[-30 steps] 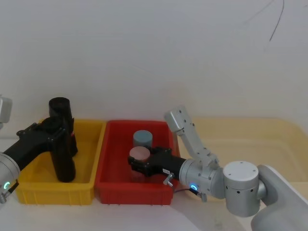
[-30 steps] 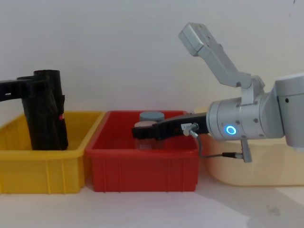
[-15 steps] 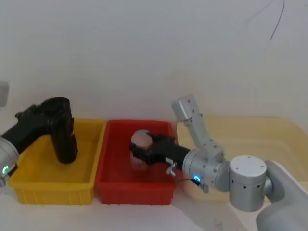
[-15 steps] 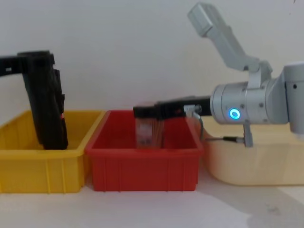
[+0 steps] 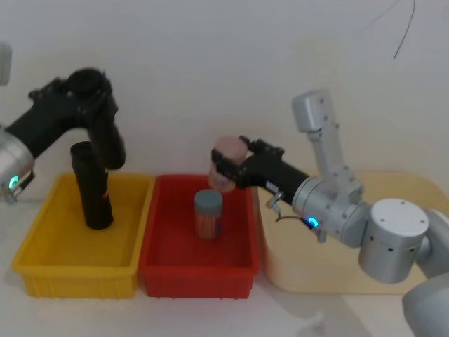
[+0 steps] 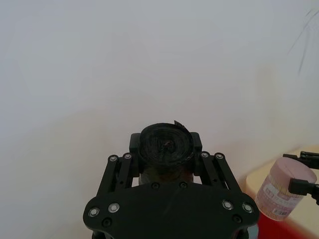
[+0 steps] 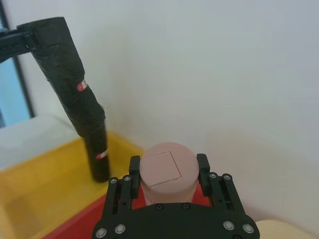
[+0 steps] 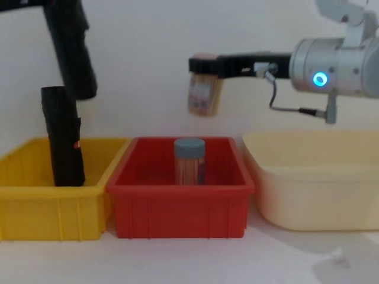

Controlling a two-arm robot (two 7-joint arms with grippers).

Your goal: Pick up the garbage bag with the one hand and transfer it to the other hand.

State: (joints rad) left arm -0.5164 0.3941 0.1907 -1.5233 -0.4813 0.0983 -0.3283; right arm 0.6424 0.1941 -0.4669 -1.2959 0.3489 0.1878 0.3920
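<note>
The garbage bag (image 8: 72, 50) was a black, tightly wound roll, long and slim. Seen end-on from my left wrist, its top showed a spiral of layers with a small loose flap at the rim. It hung in the air above the yellow bin (image 5: 42, 270), slightly tilted. Its lower end was close to the top of a second black roll (image 8: 62, 139) standing upright in that bin. I could not tell whether the two touched.

My left pincer (image 5: 85, 90) was clamped on the bag's upper end, one finger on each side, narrowed to the width of the roll. The rest of the bag hung free below it.

My right pincer (image 7: 168, 168) was gripping a pink-lidded jar (image 8: 205, 94) just under its lid and held it above the red bin (image 8: 177, 204). A blue-lidded jar (image 5: 208, 213) stood inside that bin. A cream tub (image 8: 314, 195) sat on the surface to the right.
</note>
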